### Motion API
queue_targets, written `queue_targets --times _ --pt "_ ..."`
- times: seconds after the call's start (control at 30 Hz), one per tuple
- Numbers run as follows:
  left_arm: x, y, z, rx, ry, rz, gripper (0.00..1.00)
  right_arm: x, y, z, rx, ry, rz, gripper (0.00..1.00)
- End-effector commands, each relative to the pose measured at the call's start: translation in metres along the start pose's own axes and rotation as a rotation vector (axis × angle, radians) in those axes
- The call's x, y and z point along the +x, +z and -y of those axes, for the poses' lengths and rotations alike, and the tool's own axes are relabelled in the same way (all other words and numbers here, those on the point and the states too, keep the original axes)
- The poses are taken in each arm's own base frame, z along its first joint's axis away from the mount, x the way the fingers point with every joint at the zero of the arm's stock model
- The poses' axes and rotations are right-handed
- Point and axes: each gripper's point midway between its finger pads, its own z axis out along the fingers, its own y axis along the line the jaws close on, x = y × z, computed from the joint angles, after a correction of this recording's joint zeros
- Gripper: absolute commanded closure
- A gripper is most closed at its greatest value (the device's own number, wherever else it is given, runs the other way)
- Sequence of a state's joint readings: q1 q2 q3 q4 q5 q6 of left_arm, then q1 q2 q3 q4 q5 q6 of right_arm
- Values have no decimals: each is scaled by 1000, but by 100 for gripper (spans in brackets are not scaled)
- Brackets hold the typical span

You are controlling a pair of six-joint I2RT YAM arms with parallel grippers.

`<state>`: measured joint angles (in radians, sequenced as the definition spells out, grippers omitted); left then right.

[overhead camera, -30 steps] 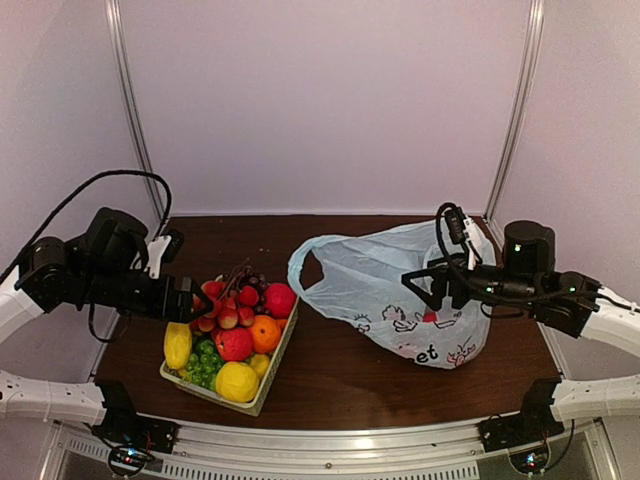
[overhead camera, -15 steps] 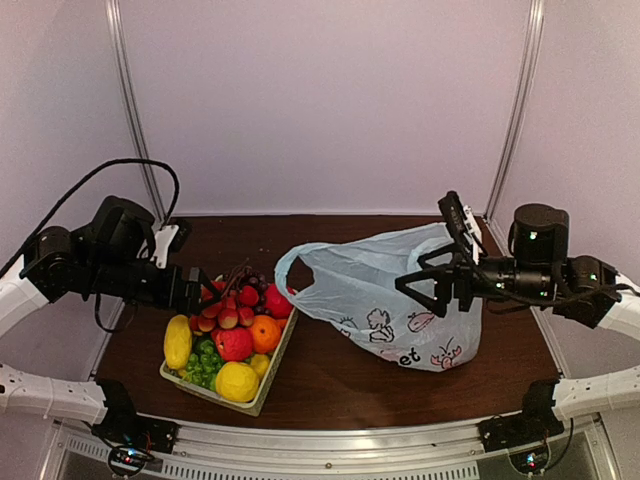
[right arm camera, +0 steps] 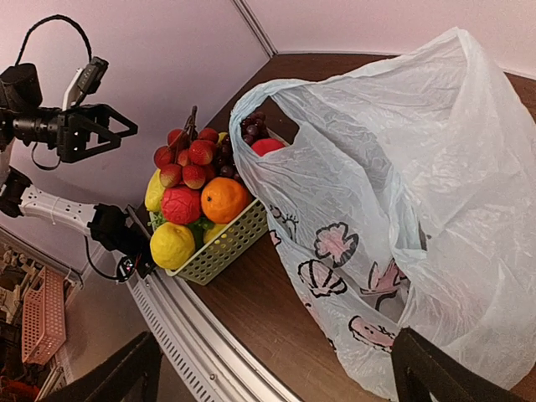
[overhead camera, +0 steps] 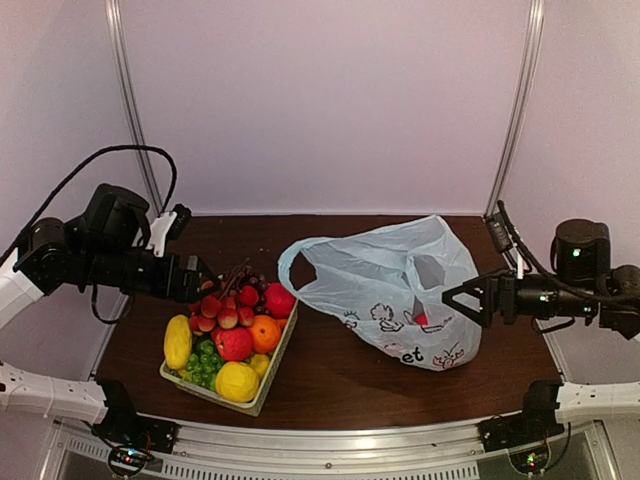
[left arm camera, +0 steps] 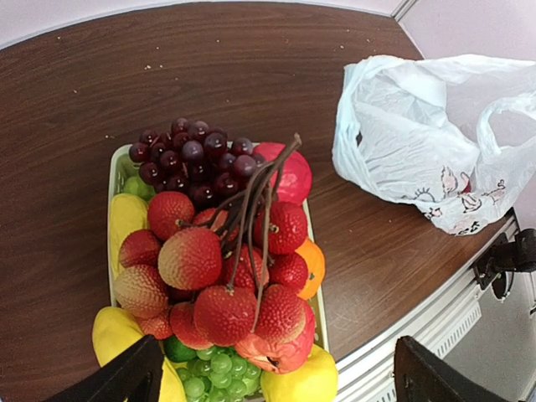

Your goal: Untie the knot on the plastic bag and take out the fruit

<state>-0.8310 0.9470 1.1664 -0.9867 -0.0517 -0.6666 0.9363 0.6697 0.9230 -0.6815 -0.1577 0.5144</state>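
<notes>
Top external view: the thin translucent pale blue plastic bag (overhead camera: 390,280) with dark cartoon print low on its side is slumped on the dark brown wooden table (overhead camera: 330,385), right of centre. One of its film handles (overhead camera: 300,262) gapes as a loose loop at the bag's left end, pointing toward the basket. The fruit (overhead camera: 235,340) sits piled in a pale green plastic lattice basket (overhead camera: 272,378) near the left front of the table. It includes a smooth curved yellow piece (overhead camera: 177,343) on the left side, a lumpy yellow lemon (overhead camera: 237,382) at the near corner, an orange (overhead camera: 265,333), green grapes (overhead camera: 203,362), dark purple grapes (left arm camera: 188,159) at the far end and a bunch of bumpy red lychee-type things (left arm camera: 226,268) on top. The left gripper (overhead camera: 200,282) hangs just above the basket's far left side, jaws spread wide, nothing in them. The right gripper (overhead camera: 462,303) is at the bag's right side, jaws also wide apart and empty, and I can't tell if it touches the film.
</notes>
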Motion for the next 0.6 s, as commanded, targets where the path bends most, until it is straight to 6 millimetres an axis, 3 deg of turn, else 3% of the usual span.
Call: queue_targets --times 0.0,0.13,0.27,0.5,0.57 --pt "-20 -3 7 14 34 59 3 9 -29 -16 -89 26 -35 4" --pt "-29 0 7 9 45 54 3 -2 -24 -45 -238 -4 -2 10" --pt "-50 -6 7 10 62 88 3 2 4 -74 -287 -117 8 10" --pt "-72 -4 -5 39 36 110 3 45 62 -163 -353 -399 -8 5" --pt "-75 -1 -10 39 30 115 3 78 81 -193 -414 -450 -49 4"
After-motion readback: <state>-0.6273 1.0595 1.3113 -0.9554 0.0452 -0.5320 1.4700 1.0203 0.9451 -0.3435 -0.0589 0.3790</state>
